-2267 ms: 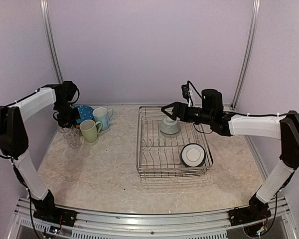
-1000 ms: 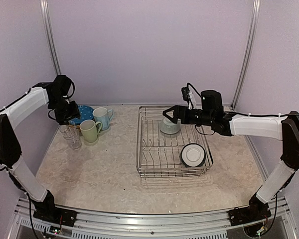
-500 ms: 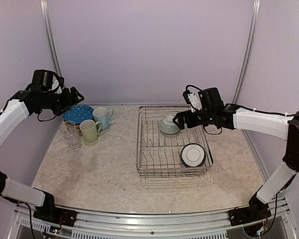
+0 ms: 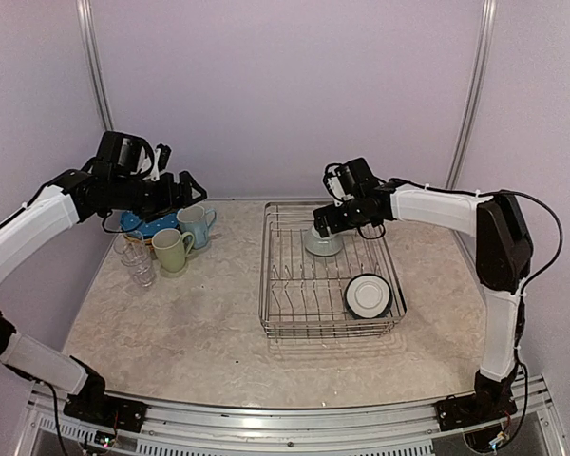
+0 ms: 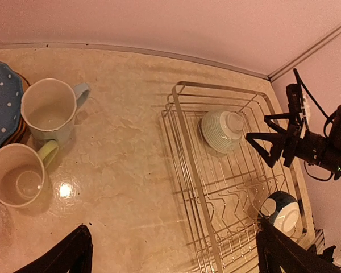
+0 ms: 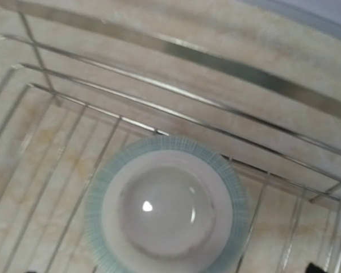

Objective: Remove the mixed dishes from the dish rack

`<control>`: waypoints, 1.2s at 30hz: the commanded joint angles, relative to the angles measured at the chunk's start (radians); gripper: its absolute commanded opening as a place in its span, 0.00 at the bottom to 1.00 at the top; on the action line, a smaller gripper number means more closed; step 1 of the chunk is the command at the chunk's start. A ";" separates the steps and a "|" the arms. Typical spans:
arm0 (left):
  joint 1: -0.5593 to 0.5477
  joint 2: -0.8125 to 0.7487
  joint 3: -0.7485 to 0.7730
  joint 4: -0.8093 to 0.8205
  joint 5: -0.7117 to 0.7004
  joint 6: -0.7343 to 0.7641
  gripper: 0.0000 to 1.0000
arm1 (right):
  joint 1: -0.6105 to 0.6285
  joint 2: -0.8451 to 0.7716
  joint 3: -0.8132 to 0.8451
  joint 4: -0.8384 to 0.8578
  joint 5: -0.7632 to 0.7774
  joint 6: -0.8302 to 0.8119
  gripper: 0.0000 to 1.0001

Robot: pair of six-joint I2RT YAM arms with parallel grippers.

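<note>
From where I stand, the dish rack [image 4: 328, 280] sits on the right half of the bench [image 4: 199, 323], and only two dishes are in it. An upturned bowl [image 4: 323, 239], pale with a ribbed blue-green edge and its foot ring facing up, lies at the far end of the rack. A second bowl [image 4: 368, 294] leans on its side at the near right corner, white inside showing. The right fingers [image 5: 258, 142] hang just above the upturned bowl, spread wide with nothing between them. Their wrist camera looks straight down onto the bowl's base, and I cannot tell whether they touch it. Over on the far left of the bench the rest is gathered close together. There is a blue white-dotted plate [image 4: 141, 224] resting on an orange one, and a light blue mug [image 4: 196, 225] just right of it. A pale green mug [image 4: 171, 250] stands nearer, and a clear glass [image 4: 138, 264] just left of that. The left fingers [image 5: 74, 256] are held in the air over this group, pointing right towards the rack, opened wide and empty.
</note>
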 commanded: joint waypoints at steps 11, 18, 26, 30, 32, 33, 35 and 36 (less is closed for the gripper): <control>-0.157 0.035 -0.001 0.082 -0.037 -0.001 0.96 | -0.016 0.224 0.207 -0.048 0.034 -0.034 0.83; -0.161 0.051 0.001 0.080 -0.042 0.004 0.96 | -0.028 0.255 0.214 -0.029 -0.004 -0.030 0.59; -0.163 0.061 0.004 0.075 -0.040 0.004 0.96 | -0.028 0.281 0.227 -0.022 -0.021 -0.033 0.57; -0.164 0.066 0.008 0.071 -0.038 0.003 0.96 | -0.029 0.296 0.241 -0.029 -0.017 -0.038 0.64; -0.167 0.067 0.010 0.069 -0.039 0.003 0.96 | -0.029 0.300 0.246 -0.031 -0.017 -0.038 0.62; -0.167 0.067 0.011 0.067 -0.041 0.003 0.96 | -0.029 0.300 0.245 -0.031 -0.019 -0.037 0.58; -0.168 0.068 0.011 0.066 -0.041 0.003 0.97 | -0.029 0.298 0.243 -0.031 -0.026 -0.036 0.50; -0.167 0.069 0.011 0.064 -0.041 0.003 0.97 | -0.029 0.296 0.241 -0.030 -0.029 -0.034 0.46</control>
